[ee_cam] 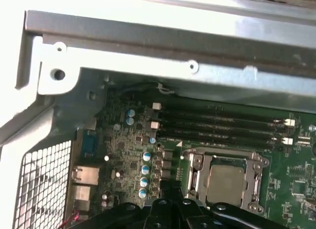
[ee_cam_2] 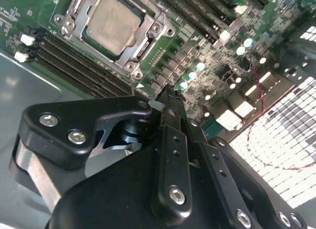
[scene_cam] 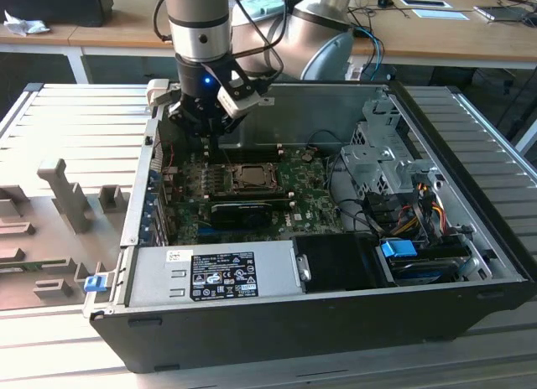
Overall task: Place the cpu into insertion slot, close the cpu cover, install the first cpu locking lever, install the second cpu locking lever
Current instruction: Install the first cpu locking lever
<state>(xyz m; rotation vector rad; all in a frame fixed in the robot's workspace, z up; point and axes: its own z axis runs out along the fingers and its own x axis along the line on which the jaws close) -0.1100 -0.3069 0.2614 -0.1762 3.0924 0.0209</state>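
The cpu (ee_cam_2: 112,22) sits in the insertion slot (ee_cam_2: 85,35), framed by the cpu cover (ee_cam_2: 142,45), which hides the slot's rim. The hand (ee_cam_2: 168,93), closed and empty, hovers above the motherboard (ee_cam_2: 207,66) beside it.
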